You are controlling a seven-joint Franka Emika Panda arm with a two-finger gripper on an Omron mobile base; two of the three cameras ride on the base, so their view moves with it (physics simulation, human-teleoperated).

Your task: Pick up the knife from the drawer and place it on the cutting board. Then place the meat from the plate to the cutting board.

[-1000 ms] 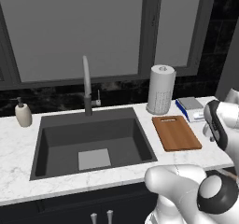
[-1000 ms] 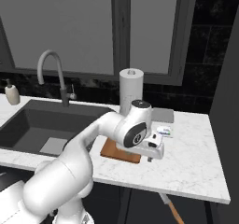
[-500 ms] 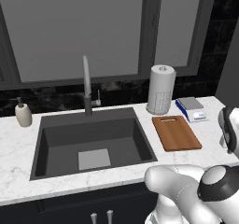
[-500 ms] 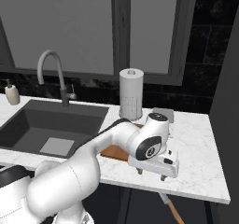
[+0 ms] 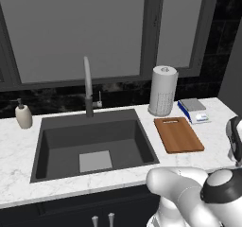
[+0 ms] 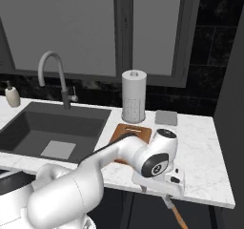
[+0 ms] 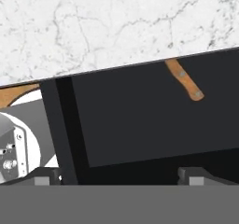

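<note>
Lying on the marble counter (image 5: 56,183) right of the sink (image 5: 92,143), the cutting board (image 5: 178,134) is sitting bare in the left base view. In the right base view, the gripper (image 6: 159,187) is hanging past the counter edge nearest that board. In the hand view, its fingers (image 7: 193,174) are standing spread, holding nothing, while the knife's wooden handle (image 7: 185,80) is poking out from under the counter edge.

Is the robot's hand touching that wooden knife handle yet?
Apart. In the hand view the knife handle lies in the dark drawer, well clear of the open gripper, with bare drawer floor between them.
</note>
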